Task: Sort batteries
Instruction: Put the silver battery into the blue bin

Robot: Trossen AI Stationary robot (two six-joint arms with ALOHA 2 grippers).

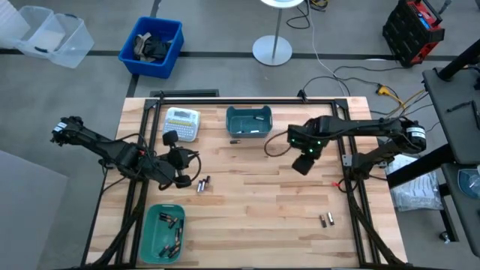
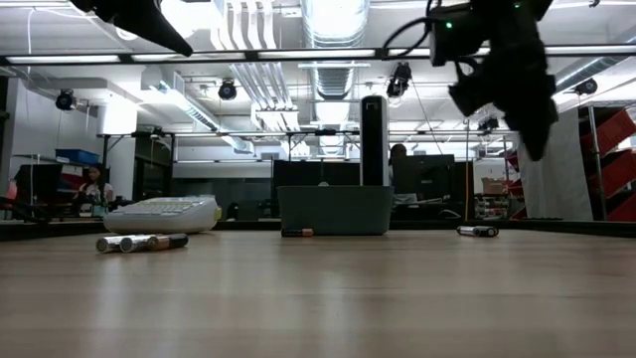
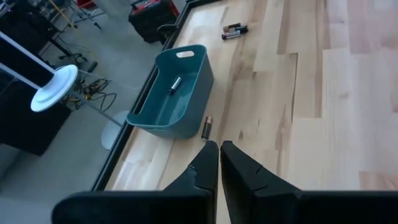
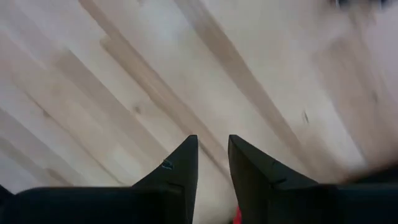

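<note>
Wooden table (image 1: pixel 255 202), scattered batteries (image 1: pixel 202 184)

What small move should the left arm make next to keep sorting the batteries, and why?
Probably lower the left end effector onto the loose batteries lying right beside it on the table. Its fingers look nearly closed around nothing, so they would have to open first. The front bin sits close by and already holds several batteries. The right end effector hangs over bare wood.

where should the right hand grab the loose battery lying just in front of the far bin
Judging by its pose, grip the battery across its middle, coming straight down. It lies flat on the table, apart from the bin, so the fingers should straddle its narrow width, clear of the bin wall.
</note>
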